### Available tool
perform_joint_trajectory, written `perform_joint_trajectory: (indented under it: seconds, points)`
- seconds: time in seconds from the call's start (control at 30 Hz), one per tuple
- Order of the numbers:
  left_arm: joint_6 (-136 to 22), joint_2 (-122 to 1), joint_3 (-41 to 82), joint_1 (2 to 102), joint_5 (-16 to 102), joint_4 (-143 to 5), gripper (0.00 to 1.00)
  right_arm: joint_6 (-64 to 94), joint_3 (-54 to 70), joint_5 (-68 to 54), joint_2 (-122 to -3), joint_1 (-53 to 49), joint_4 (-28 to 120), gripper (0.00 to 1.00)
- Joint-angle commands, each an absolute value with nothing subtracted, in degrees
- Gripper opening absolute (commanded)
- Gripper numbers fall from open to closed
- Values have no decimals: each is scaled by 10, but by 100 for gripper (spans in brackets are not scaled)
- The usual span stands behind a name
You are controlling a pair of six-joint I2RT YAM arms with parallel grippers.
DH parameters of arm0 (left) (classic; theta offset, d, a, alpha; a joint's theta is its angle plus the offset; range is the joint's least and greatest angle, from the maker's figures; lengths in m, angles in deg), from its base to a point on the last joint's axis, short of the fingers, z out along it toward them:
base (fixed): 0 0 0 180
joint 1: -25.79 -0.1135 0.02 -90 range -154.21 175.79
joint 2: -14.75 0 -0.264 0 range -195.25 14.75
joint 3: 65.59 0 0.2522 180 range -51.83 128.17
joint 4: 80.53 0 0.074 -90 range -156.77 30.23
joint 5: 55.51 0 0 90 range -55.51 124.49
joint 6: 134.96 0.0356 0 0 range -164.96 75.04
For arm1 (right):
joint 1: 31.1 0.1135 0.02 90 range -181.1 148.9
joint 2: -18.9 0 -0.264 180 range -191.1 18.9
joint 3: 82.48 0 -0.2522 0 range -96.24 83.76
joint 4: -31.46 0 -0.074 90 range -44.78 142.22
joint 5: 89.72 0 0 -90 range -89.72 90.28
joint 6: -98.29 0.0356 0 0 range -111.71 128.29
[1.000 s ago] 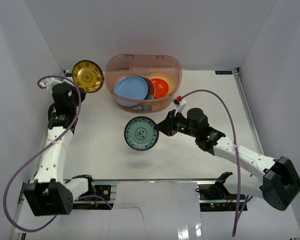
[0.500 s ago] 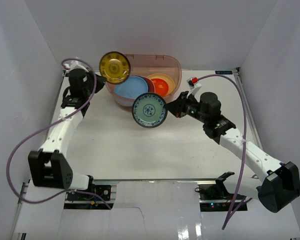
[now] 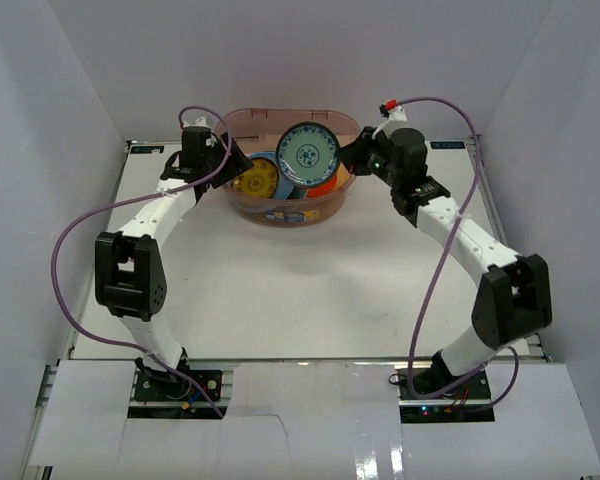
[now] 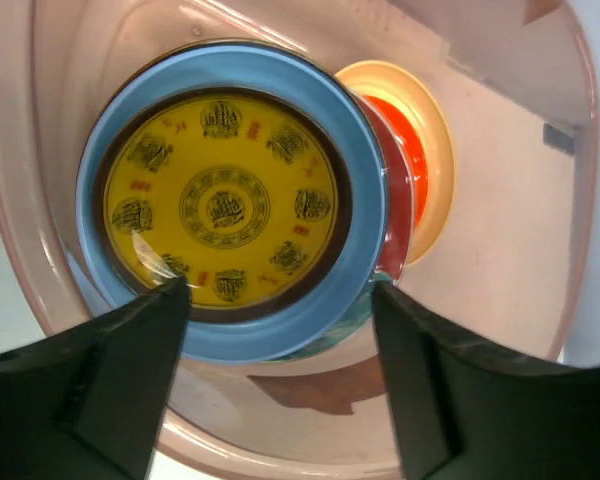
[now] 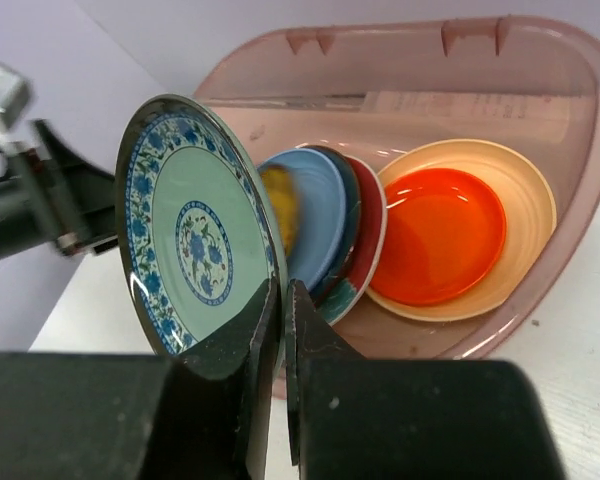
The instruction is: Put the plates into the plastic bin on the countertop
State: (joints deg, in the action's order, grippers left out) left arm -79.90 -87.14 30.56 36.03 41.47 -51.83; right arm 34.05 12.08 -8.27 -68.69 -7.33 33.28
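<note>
L gripper (image 4: 278,300) hung over the plastic bin (image 4: 500,280), jaws wide apart w/ nothing between them. Below it the yellow patterned plate (image 4: 225,205) sat face-up in the blue plate (image 4: 363,190), apparently clear of both fingers.

R gripper (image 5: 283,295) was pinched tight on the lower rim of the teal-and-blue patterned plate (image 5: 195,235). It held the plate on edge, nearly upright, above the bin's opening & not yet inside.

Also in the bin: an orange-red plate (image 5: 440,235) nested in a cream plate (image 5: 535,200), plus a red-rimmed plate (image 5: 373,225) tucked under the blue one. The bin stood at the far edge of the countertop (image 3: 310,280).

Handling, as a guess:
- Plates looked stiff, glossy & prob. light. Ceramic or melamine, can't tell, so treat as chippable.
- The rim was the only place to grip, since the flat faces give no purchase.
- A thin edge pinch on a slick glaze could let the plate swivel or slip.
- Best lowered close to the stack & tipped flat before release, not dropped from height.
</note>
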Motion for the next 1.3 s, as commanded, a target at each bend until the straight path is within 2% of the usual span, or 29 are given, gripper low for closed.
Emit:
perform_joint_trajectory:
  seconds: [0.0, 0.07, 0.13, 0.4, 0.47, 0.57, 0.6, 0.63, 0.7, 0.73, 0.83, 0.9, 0.93, 0.97, 1.0, 1.03, 1.13, 1.27]
  points:
    - [-780, -828, 329, 360, 434, -502, 86, 342, 37, -46, -768, -66, 308, 8]
    - [-776, -804, 335, 360, 442, -496, 98, 323, -54, -39, -838, -51, 357, 8]
    - [-774, -752, 330, 360, 441, -500, 98, 306, -148, -28, -886, -39, 399, 8]
    - [-734, -531, 185, 361, 443, -518, 98, 281, -301, 29, -1048, 28, 489, 8]
    - [-724, -494, 152, 360, 445, -516, 98, 282, -322, 31, -1069, 37, 495, 12]
    - [-716, -432, 101, 361, 456, -504, 98, 290, -326, 20, -1060, 36, 494, 52]
    - [-713, -419, 93, 360, 456, -494, 98, 287, -327, 24, -1051, 35, 497, 69]
    - [-715, -406, 88, 361, 456, -488, 98, 284, -324, 27, -1037, 34, 497, 76]
    - [-716, -378, 84, 361, 467, -483, 98, 278, -307, 20, -984, 31, 495, 92]
    - [-717, -370, 85, 361, 472, -483, 98, 271, -296, 16, -961, 30, 497, 96]
    - [-726, -347, 99, 361, 496, -483, 98, 249, -182, -15, -836, 31, 481, 90]
    - [-732, -339, 110, 361, 514, -483, 98, 232, -76, -1, -704, 35, 430, 90]
    - [-741, -337, 114, 361, 520, -485, 98, 228, 41, 4, -652, 36, 410, 90]
    - [-746, -334, 115, 361, 524, -486, 98, 225, 99, 23, -549, 37, 380, 90]
    - [-748, -328, 115, 361, 535, -487, 98, 224, 155, 40, -499, 36, 369, 90]
    - [-752, -325, 115, 361, 543, -489, 98, 225, 252, 53, -398, 37, 363, 90]
    - [-748, -298, 98, 362, 563, -489, 98, 237, 377, 113, -224, 36, 377, 90]
    - [-734, -238, 42, 362, 545, -489, 98, 218, 408, 137, -84, 36, 479, 90]
